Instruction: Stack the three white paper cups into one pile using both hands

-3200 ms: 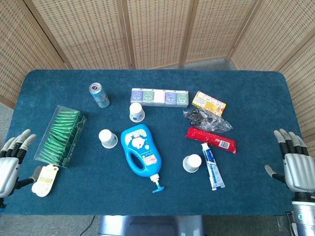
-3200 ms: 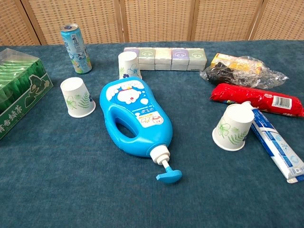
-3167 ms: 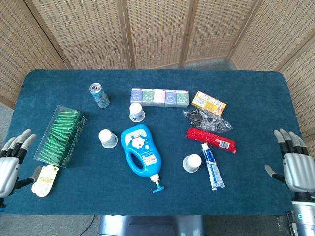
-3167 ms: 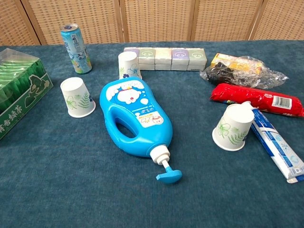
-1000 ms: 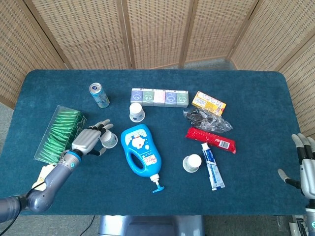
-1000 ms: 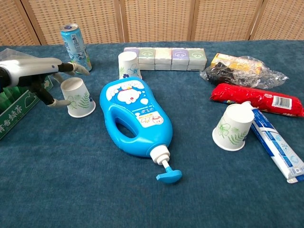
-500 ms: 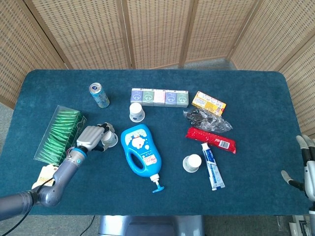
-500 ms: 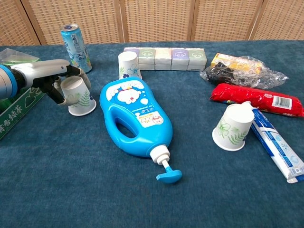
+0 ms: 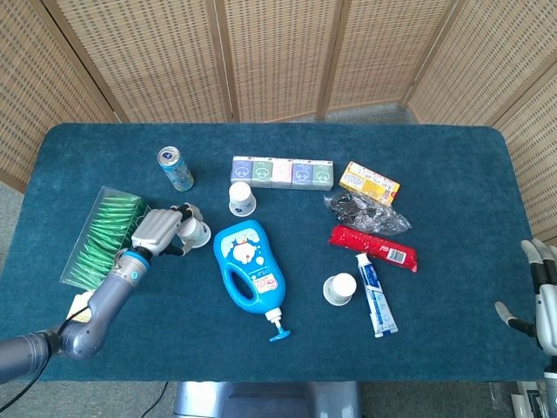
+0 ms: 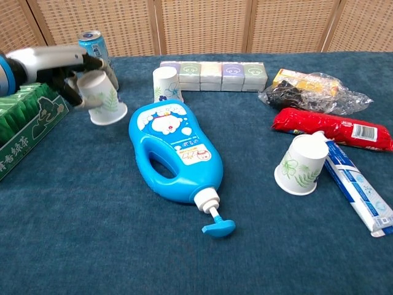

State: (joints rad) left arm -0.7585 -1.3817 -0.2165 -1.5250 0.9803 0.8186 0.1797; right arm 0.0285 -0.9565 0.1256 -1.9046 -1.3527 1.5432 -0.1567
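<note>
Cup (image 10: 102, 97) (one of three) gripped in left hand (image 9: 161, 230), lifted off table left of blue bottle (image 10: 172, 151), tilted, likely for carrying to next cup (image 10: 166, 84) behind bottle. Right hand (image 9: 546, 300) idle, fingers spread, far right.

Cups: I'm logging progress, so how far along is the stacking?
Nothing is stacked yet. The left hand holds one cup tilted above the table. The back cup and the right cup sit apart, untouched. The right hand waits at the table's edge.
</note>
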